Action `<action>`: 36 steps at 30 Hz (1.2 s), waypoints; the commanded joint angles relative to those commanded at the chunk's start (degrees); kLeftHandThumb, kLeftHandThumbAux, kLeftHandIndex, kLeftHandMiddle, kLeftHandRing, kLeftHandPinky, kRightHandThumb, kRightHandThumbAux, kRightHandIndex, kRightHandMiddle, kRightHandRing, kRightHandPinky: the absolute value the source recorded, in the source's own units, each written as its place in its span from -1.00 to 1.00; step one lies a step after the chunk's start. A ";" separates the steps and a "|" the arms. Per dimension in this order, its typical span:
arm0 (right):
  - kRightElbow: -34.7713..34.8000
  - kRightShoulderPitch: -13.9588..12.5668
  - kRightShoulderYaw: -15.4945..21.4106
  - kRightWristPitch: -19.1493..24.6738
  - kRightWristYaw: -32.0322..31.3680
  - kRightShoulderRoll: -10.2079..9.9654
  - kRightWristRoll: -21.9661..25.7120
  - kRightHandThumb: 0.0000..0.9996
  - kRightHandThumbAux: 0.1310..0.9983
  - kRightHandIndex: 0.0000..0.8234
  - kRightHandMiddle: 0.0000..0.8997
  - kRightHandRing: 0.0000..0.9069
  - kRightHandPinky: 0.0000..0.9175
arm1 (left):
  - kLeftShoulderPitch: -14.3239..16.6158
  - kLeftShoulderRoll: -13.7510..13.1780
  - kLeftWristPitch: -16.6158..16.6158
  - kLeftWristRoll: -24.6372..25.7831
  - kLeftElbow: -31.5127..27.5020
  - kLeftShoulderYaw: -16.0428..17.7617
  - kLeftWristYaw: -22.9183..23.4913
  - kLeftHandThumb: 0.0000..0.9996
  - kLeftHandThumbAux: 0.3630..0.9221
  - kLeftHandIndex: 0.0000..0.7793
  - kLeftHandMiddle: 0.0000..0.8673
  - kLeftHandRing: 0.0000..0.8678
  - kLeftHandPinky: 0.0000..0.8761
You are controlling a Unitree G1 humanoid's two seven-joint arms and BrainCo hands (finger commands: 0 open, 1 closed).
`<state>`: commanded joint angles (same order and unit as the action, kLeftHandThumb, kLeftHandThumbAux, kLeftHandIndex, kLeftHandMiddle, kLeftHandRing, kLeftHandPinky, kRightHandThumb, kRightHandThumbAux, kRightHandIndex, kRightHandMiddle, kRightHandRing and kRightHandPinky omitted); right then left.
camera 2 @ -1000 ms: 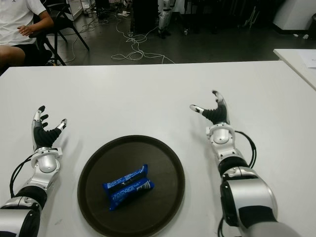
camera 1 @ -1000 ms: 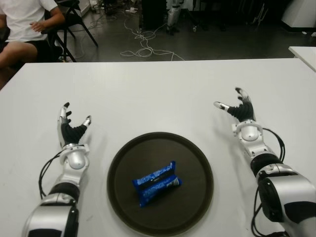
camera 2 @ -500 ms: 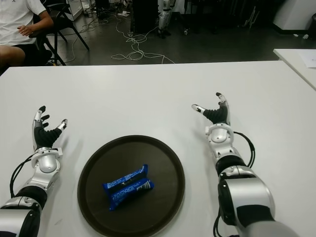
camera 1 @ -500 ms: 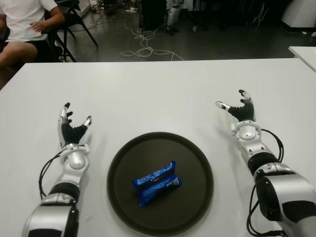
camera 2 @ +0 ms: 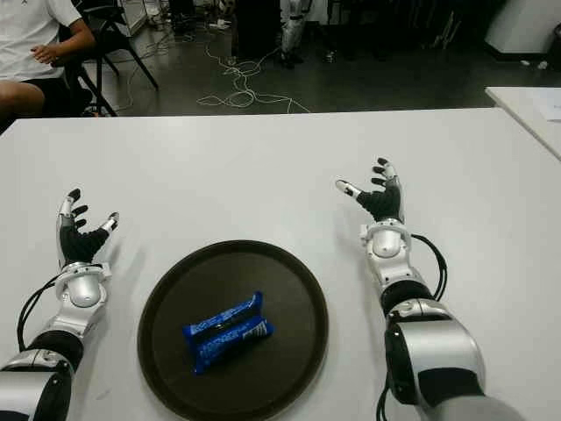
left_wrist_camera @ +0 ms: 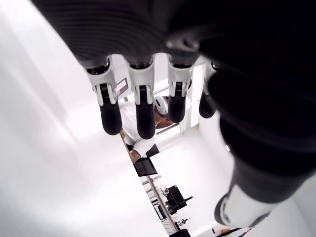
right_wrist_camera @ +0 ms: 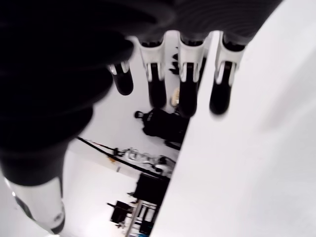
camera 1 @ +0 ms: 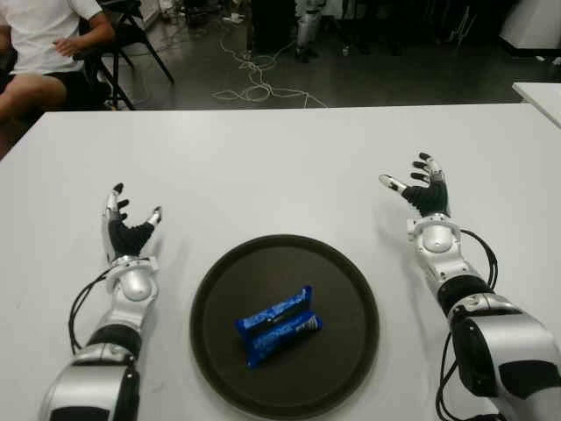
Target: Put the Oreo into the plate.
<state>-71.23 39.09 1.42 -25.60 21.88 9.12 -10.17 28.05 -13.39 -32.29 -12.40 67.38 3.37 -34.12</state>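
A blue Oreo pack (camera 1: 279, 324) lies inside the round dark brown plate (camera 1: 346, 285) near the front middle of the white table. My left hand (camera 1: 129, 224) shows to the left of the plate, palm facing inward, fingers spread and holding nothing. On the plate's right, a little farther back, my right hand (camera 1: 415, 189) is open too, fingers (right_wrist_camera: 187, 94) stretched out and empty. Both wrist views show only spread fingers (left_wrist_camera: 143, 111) with nothing between them.
The white table (camera 1: 263, 167) stretches far back. A person in a white shirt (camera 1: 44, 44) sits on a chair beyond the table's far left corner. Cables (camera 1: 254, 83) trail over the dark floor behind. Another white table's corner (camera 1: 539, 92) shows at the right.
My right hand has shifted slightly, its fingers spreading a bit wider and tilting. The left hand, the plate and the Oreo pack have stayed put.
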 joint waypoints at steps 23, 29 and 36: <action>0.02 -0.67 -1.96 -5.54 3.25 -0.09 -2.85 -1.00 0.17 -0.98 -0.69 0.69 0.21 | -0.06 0.28 -0.02 1.60 -0.06 0.99 1.76 -0.53 0.54 -0.71 -0.74 -0.69 -0.58; 0.17 -0.69 -2.49 -6.31 3.35 0.03 -3.41 -1.00 0.14 -0.96 -0.60 0.71 0.44 | 0.09 0.28 0.15 1.63 -0.11 1.07 2.01 -0.55 0.57 -0.71 -0.74 -0.69 -0.61; 0.42 -1.11 -3.03 -8.97 4.00 0.12 -3.95 -1.00 0.10 -0.92 -0.58 0.42 -0.10 | 0.12 0.33 0.45 1.98 -0.29 1.31 3.04 -0.63 0.57 -0.74 -0.72 -0.68 -0.62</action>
<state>-70.81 37.98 -1.61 -34.57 25.88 9.24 -14.13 28.17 -13.05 -31.84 -10.42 67.09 4.69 -31.08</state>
